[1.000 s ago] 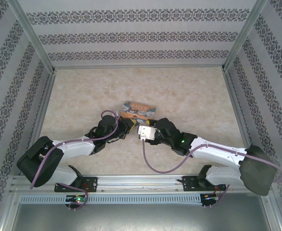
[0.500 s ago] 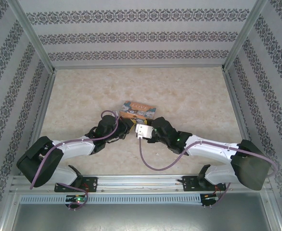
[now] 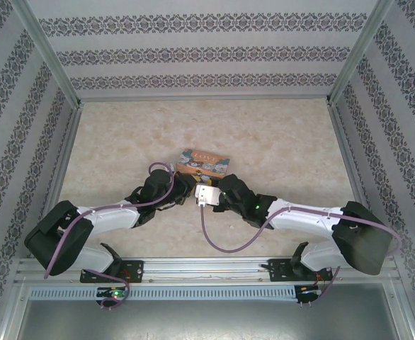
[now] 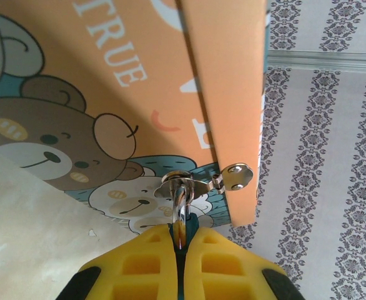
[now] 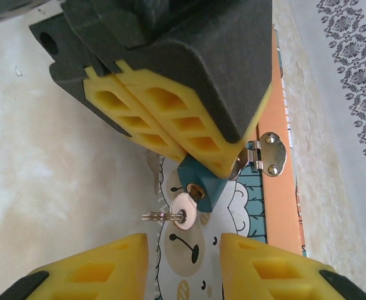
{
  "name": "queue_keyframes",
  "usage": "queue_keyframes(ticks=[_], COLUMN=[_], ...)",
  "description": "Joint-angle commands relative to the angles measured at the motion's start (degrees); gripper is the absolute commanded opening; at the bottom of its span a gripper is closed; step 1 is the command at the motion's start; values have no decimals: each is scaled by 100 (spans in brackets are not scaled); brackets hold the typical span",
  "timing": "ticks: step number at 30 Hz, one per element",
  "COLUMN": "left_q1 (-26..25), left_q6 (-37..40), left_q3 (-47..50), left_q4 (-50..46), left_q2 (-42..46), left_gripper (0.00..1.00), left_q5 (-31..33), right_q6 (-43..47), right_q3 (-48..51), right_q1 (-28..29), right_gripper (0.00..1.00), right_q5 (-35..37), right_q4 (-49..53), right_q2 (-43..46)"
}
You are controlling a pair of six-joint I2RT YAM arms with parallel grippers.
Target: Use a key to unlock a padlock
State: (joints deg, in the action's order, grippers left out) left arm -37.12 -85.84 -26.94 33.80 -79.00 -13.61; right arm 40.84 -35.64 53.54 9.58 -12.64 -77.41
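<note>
Marbled table (image 5: 58, 187) underneath, left fingers (image 5: 170, 125) pinch the padlock (image 5: 197, 180) mid-frame; right fingers (image 5: 95, 269), spread at the bottom edge, should close squarely on the key (image 5: 184, 216) before turning.

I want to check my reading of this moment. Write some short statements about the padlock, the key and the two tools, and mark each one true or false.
1. The left tool is shut on the small teal-blue padlock. True.
2. The tiny silvery metal key lies loose, far from the padlock. False: it sits in the padlock's keyhole.
3. The right tool is clamped on the key. False: its yellow fingers stand apart on either side, not touching it.
4. The padlock is at the silvery hasp of the orange illustrated box. True.
</note>
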Motion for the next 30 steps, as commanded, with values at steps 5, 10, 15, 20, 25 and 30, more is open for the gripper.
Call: queue_keyframes(ticks=[5, 10, 15, 20, 25, 30], left_q1=[-76, -73, -76, -71, -70, -69], left_q6=[-84, -90, -94, -128, -167, -177], left_q3=[-136, -122, -129, -119, -110, -127], left_q4=[140, 161, 196, 272, 346, 374], left_q2=[154, 147, 128, 91, 36, 1], left_gripper=[0, 0, 0, 0, 0, 0], left_q5=[55, 73, 60, 23, -12, -47], right_q6=[-71, -133, -127, -155, -190, -265], right_q3=[-163, -202, -259, -303, -312, -287], right_q1=[112, 163, 217, 262, 280, 298], right_gripper=[31, 30, 28, 23, 19, 14], right_q5=[167, 219, 271, 320, 419, 530], right_q4=[-192, -252, -280, -319, -361, -427], right_q2=[-45, -108, -208, -292, -350, -361])
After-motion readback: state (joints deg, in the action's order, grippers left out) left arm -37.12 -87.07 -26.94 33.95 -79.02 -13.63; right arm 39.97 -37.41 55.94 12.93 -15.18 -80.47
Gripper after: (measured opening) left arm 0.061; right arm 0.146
